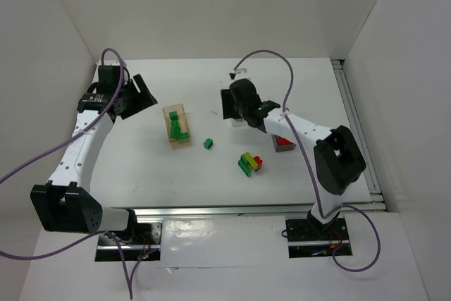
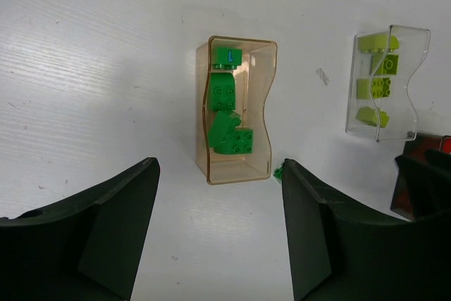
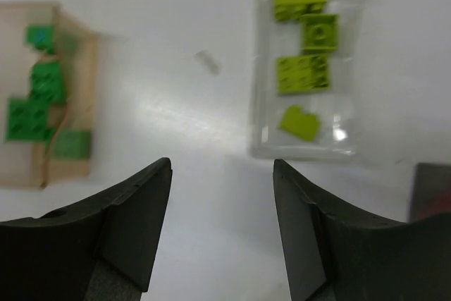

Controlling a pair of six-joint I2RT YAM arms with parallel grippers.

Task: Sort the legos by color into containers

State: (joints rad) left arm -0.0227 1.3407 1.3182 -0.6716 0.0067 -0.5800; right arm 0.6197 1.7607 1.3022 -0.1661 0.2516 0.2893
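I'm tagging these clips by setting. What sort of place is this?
Likely a robot lab workcell, not a home: plain white panels box in a white table, and the left arm and right arm sit by a metal rail at its near edge.

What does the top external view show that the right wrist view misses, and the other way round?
Only the top external view: a loose dark green brick lying outside the trays, and a small pile of green, lime and red bricks nearer the arm bases. Only the right wrist view: the clear tray holding four lime bricks; from above, the right arm mostly covers it. Both: the peach tray with dark green bricks inside.
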